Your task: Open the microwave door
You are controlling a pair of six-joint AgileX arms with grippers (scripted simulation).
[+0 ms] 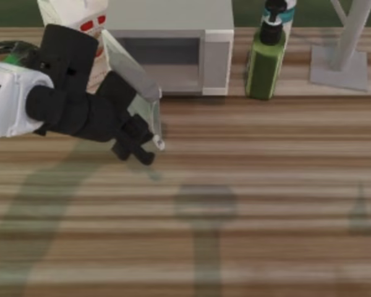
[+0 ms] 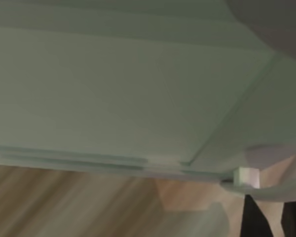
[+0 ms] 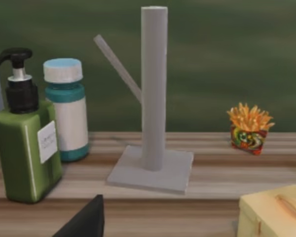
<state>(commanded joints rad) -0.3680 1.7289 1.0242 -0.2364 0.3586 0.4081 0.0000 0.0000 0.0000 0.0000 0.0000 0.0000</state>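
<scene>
The left gripper, nearest the overhead camera, sat at the microwave door's free edge by its white handle; whether its fingers pinched the handle I could not tell. The flat, translucent panel stood swung well out from the boxy silver microwave at the table's back, baring the dark cavity; mostly open, I judged. The right arm was parked off to the right.

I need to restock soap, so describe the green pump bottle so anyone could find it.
Find the microwave at the table's far edge; the green pump bottle stands just right of it. It is squarish with a black pump, unlike the round teal-and-white bottle behind it.
</scene>
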